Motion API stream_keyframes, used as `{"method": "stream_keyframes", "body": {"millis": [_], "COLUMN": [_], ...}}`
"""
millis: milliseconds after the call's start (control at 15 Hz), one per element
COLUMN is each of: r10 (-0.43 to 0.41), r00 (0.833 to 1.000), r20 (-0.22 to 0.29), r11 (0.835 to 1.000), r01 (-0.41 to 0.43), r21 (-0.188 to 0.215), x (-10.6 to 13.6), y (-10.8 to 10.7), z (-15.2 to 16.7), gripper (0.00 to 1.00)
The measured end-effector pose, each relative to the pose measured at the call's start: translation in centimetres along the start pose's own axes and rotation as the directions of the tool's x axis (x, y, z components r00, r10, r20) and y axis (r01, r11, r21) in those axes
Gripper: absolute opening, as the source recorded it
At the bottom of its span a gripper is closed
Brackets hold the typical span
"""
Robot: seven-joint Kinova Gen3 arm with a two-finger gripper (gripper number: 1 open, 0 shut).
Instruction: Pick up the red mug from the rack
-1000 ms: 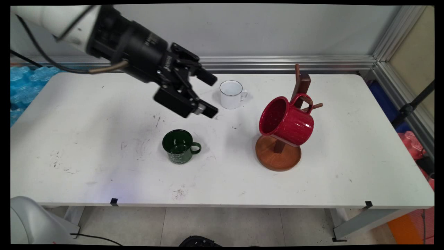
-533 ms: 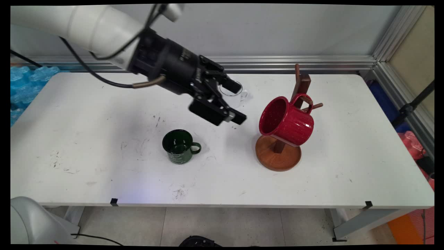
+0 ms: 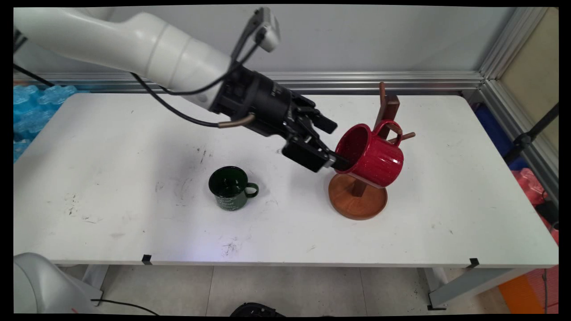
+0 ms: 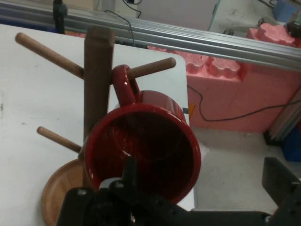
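White table (image 3: 111,214) before a grey wall. Toward its right edge, red mug (image 3: 372,156) hung empty on wooden mug tree (image 3: 359,196). Gripper (image 3: 332,142) spread apart, one finger inside mug's mouth. Green mug (image 3: 231,187) near centre, seemingly empty.

— What's in front of you?
— A red mug (image 4: 155,150), hung by its handle on a peg of the wooden mug tree (image 4: 98,70), mouth toward me.
— And your gripper (image 4: 202,188)?
— Spread wide; one finger (image 4: 128,172) inside the rim.
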Motion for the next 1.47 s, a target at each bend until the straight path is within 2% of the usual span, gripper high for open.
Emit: {"method": "stream_keyframes", "body": {"millis": [733, 1333, 1400, 1467], "r10": [-0.065, -0.104, -0.108, -0.110], "r00": [0.998, 0.995, 0.994, 0.994], "r20": [-0.015, -0.002, -0.002, -0.002], "r11": [0.997, 0.993, 0.993, 0.992], "r01": [0.064, 0.104, 0.108, 0.110], "r21": [-0.048, -0.057, -0.057, -0.058], "x": [-0.1, -0.4, -0.4, -0.4], "y": [-0.8, -1.1, -1.1, -1.1], "z": [5.6, 8.4, 8.5, 8.6], "gripper": [1.00, 1.00, 0.00, 0.00]}}
